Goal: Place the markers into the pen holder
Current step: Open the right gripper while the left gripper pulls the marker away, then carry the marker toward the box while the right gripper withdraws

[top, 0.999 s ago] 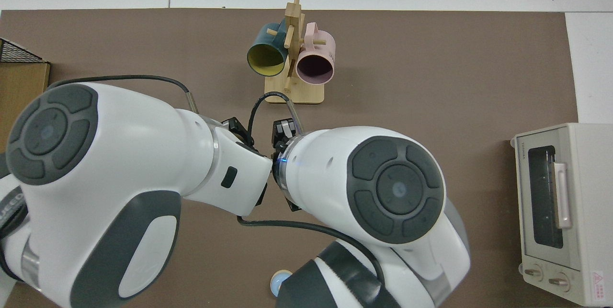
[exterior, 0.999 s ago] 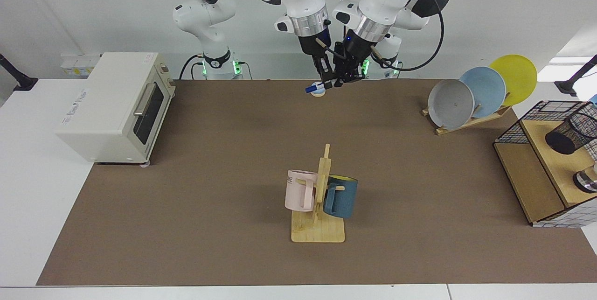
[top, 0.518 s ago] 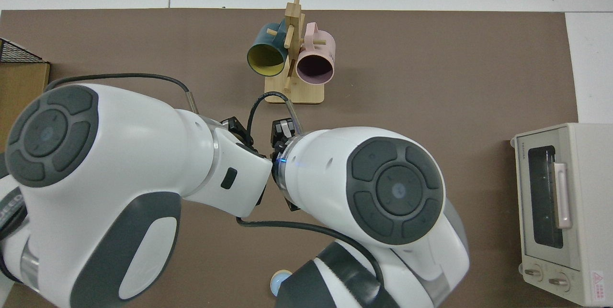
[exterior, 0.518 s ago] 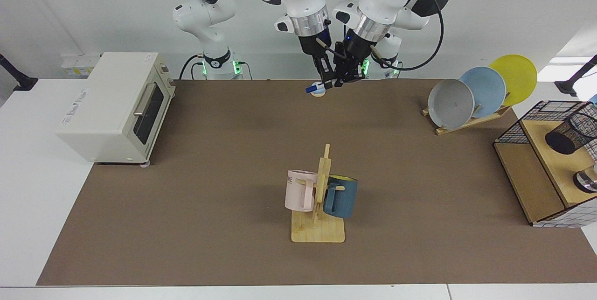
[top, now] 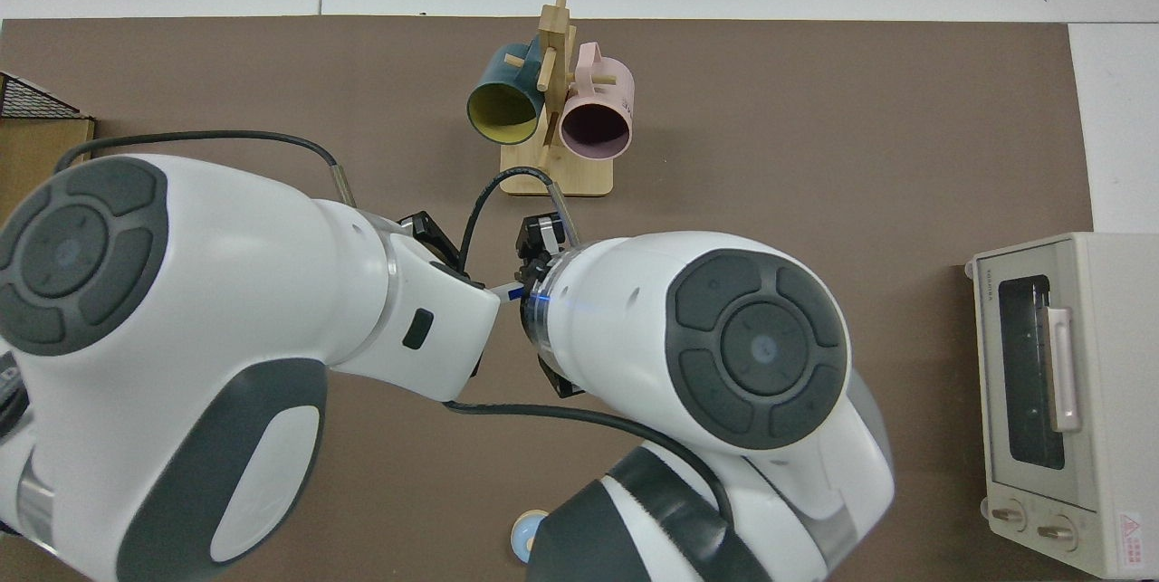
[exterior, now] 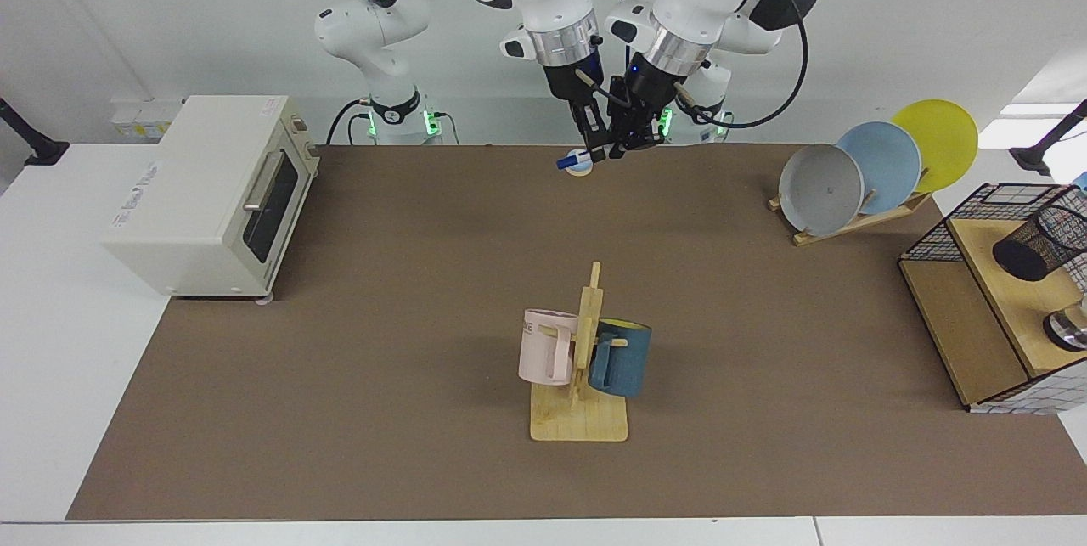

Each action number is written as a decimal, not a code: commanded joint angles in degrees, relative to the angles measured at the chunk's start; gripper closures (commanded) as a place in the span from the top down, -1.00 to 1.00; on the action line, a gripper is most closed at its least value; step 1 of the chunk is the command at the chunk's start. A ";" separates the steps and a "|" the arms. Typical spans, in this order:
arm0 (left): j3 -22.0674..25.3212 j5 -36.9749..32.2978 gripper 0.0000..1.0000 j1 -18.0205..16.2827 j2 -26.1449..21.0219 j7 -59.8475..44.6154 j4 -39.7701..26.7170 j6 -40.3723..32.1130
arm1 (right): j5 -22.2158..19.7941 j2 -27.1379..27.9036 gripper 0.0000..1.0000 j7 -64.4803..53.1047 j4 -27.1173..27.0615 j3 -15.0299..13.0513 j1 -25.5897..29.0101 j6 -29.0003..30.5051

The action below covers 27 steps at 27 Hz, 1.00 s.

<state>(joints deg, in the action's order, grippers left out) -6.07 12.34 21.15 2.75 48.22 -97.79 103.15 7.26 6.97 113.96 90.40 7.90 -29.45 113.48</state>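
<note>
Meeting mid-air over the far edge of the table, the right gripper and left gripper are crowding the same spot, tips almost touching. The marker is hanging between them, clear of the surface, blue cap poking out past the right gripper, roughly level (top view is showing only a sliver of white barrel and blue end between the two wrists). Looks like a handover is going on. Something is clamping it since it's aloft, but I cannot tell which gripper is closed on it or whether either is open. The handover makes sense: the pen holder is sitting well apart, on the wooden shelf of the wire frame out on the left arm's side, so the left arm is the one placed to reach it. The holder is reading as leaning, mouth facing up and away (could be lens angle). The mug rack is sitting near-centre, not in the likely path. Task is sitting early to mid: nothing is in the holder yet as far as I can see.
</note>
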 commanded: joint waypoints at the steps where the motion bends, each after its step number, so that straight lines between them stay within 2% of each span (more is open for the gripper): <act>1: 0.96 -1.97 -1.00 -0.58 0.68 -1.63 0.50 0.74 | -0.49 -0.99 1.00 -7.42 0.92 0.10 2.73 -2.99; 8: 2.55 -4.78 -1.00 -1.28 0.77 -3.04 0.68 -0.14 | -0.32 -4.24 1.00 -27.44 0.83 0.10 8.53 -10.20; 14: 3.16 -9.61 -1.00 -3.65 1.12 -6.56 0.76 -2.24 | -0.40 -5.91 1.00 -46.17 0.04 0.01 13.36 -16.26; 18: 3.16 -12.25 -1.00 -5.85 1.29 -7.53 1.29 -4.53 | -0.84 -6.26 1.00 -56.37 -0.05 -0.17 14.16 -19.87; 24: 3.16 -14.27 -1.00 -11.82 1.29 -9.11 3.66 -6.73 | -6.81 -6.70 1.00 -71.04 -0.05 -0.17 14.60 -22.86; 27: 3.16 -18.83 -1.00 -13.32 1.29 -9.02 5.24 -8.75 | -7.35 -7.23 1.00 -77.91 -0.05 -0.25 16.70 -23.83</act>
<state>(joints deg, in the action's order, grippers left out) -2.44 -1.58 10.67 3.69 40.19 -95.11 97.93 1.70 0.99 46.14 90.15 7.03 -15.60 91.82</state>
